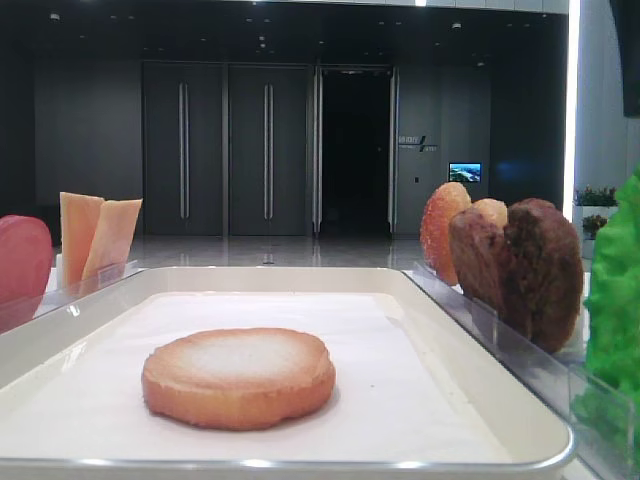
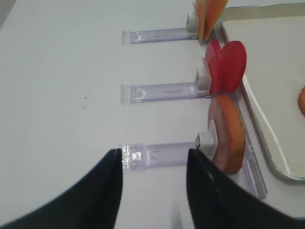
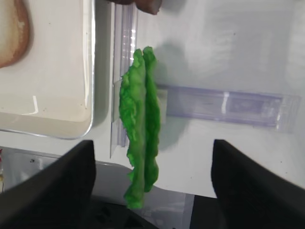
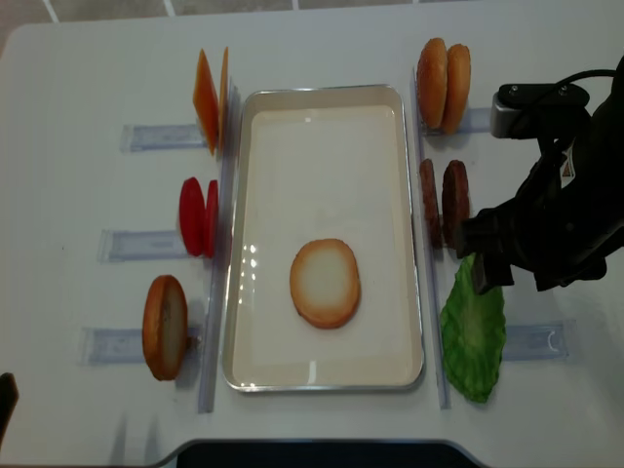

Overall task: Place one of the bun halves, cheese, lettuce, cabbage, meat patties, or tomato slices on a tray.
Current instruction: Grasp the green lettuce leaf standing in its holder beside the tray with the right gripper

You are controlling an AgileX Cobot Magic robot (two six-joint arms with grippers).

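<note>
- Exterior high view: one bun half (image 1: 238, 377) lies flat, pale face up, on the paper lining of the tray (image 1: 300, 277). On the left, behind the tray rim, stand a tomato slice (image 1: 22, 257) and two cheese slices (image 1: 97, 237), all on edge. On the right stand two further bun halves (image 1: 445, 228), then two meat patties (image 1: 525, 265), with lettuce (image 1: 618, 290) at the frame edge. Only a dark part of the right end effector appears in this view, at the upper right edge.
- Right wrist view: the right end effector (image 3: 153, 191) is open, its two dark fingers (image 3: 57, 188) set wide apart at the bottom of the frame. The lettuce (image 3: 139, 129) stands on edge between them and nearer the camera's centre line, held upright in a clear plastic holder (image 3: 224, 106) on the white bench (image 3: 228, 43). Neither finger touches the leaf. The tray corner (image 3: 57, 125) shows at left.
- Left wrist view: the left end effector (image 2: 153, 191) is open, with nothing between its fingers (image 2: 102, 191). It hangs over the bench (image 2: 62, 95) beside the nearest clear holder (image 2: 157, 155), which carries an upright bun half (image 2: 228, 136). Beyond stand the tomato slices (image 2: 228, 66) and the cheese (image 2: 209, 14).
- Exterior high (realsense) view: the bun half (image 4: 326, 283) lies in the tray (image 4: 322, 93), toward its near end. The right arm (image 4: 556, 214) hangs over the lettuce (image 4: 475, 336), right of the tray. Only a dark sliver of the left arm (image 4: 6, 400) shows at the lower left edge.
</note>
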